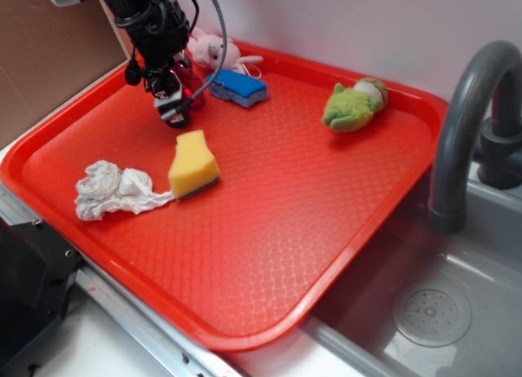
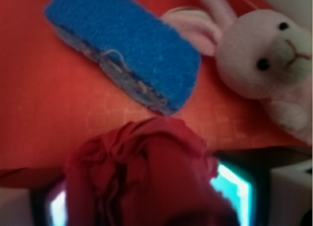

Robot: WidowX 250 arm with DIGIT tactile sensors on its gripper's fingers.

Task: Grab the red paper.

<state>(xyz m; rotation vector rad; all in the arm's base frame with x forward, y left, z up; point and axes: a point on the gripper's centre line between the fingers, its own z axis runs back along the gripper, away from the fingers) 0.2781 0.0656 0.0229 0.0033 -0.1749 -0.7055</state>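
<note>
The red paper (image 2: pixel 142 172) is gripped between the fingers (image 1: pixel 181 95) at the tray's (image 1: pixel 326 230) 11 o'clock corner — the blue sponge (image 1: pixel 240 87) just beside, at 3 o'clock — no long axis is seen.

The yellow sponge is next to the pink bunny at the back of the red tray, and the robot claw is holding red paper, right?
Not quite. The sponge next to the pink bunny is the blue sponge, as the wrist view shows. The yellow sponge sits nearer the middle of the red tray, beside the white paper wad. The gripper does appear closed on the red paper.
</note>
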